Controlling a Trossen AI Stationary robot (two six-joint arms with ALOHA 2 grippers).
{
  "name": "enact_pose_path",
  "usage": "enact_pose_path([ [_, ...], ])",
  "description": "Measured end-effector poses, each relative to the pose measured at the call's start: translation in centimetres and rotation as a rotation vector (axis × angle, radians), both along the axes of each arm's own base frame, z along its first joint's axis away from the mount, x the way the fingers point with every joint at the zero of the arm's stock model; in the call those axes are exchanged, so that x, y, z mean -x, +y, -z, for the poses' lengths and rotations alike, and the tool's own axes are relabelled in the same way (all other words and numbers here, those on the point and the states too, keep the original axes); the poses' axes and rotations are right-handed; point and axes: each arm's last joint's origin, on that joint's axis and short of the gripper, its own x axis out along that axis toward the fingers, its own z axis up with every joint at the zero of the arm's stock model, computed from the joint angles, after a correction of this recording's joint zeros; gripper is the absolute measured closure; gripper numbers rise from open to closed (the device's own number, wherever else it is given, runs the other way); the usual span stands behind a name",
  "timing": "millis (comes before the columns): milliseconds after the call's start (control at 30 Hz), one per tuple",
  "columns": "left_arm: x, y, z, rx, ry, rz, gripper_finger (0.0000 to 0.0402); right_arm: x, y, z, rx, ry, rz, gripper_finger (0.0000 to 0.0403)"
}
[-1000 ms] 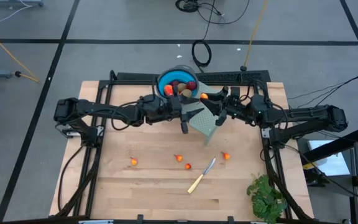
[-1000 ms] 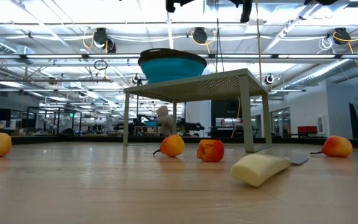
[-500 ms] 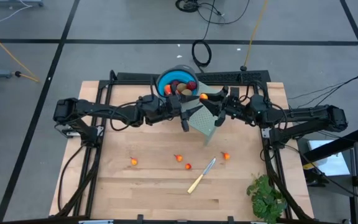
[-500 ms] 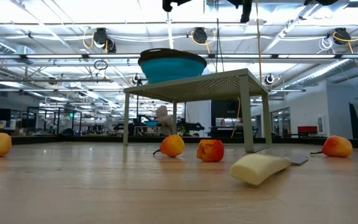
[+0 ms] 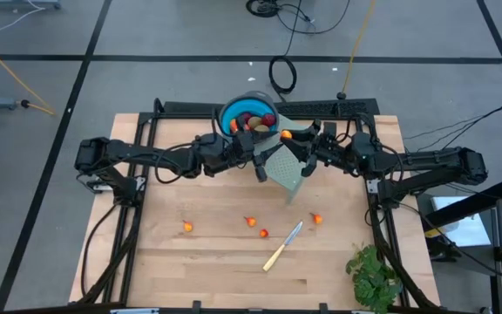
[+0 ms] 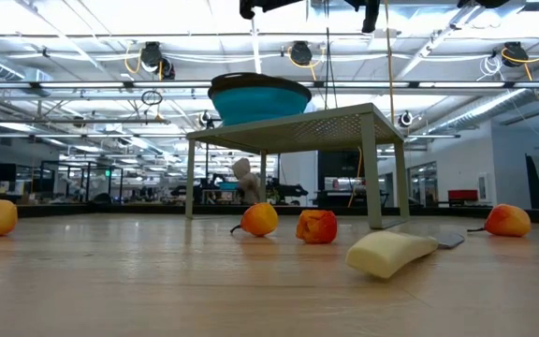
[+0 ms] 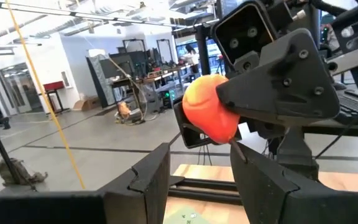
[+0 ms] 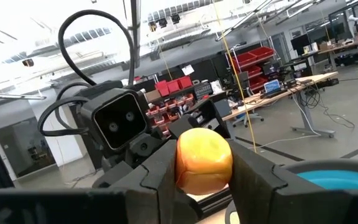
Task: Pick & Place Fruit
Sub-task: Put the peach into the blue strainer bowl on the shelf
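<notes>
Up above the small stand, my left tool [image 5: 261, 166] hangs with fingers apart, empty. At about two o'clock from it my right tool [image 5: 291, 137] is clamped on an orange fruit [image 8: 204, 160], beside the blue bowl [image 5: 231, 114] of fruit.

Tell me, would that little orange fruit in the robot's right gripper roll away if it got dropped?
Probably. The orange fruit looks round and smooth, so it likely rolls. The right gripper pinches it without denting, suggesting firmness. The blue bowl nearby would likely stop it.
</notes>
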Motion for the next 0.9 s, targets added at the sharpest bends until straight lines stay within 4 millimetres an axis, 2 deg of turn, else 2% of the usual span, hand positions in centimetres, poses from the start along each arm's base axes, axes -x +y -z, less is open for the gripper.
enact_pose_path([
  [100, 0.0, -0.1, -0.01, 0.0, -0.001, 0.003, 0.0245, 0.0, 0.0, 0.0, 0.0, 0.0, 0.0, 0.0287],
  [400, -0.02, -0.61, -0.1, -0.028, -0.001, 0.021, 0.0327, 0.0, 0.0, 0.0, 0.0, 0.0, 0.001, 0.0287],
  [900, -0.06, -0.72, -0.08, -0.006, -0.008, 0.069, 0.0397, 0.01, 0.0, -0.03, 0.0, -0.003, 0.0, 0.0287],
])
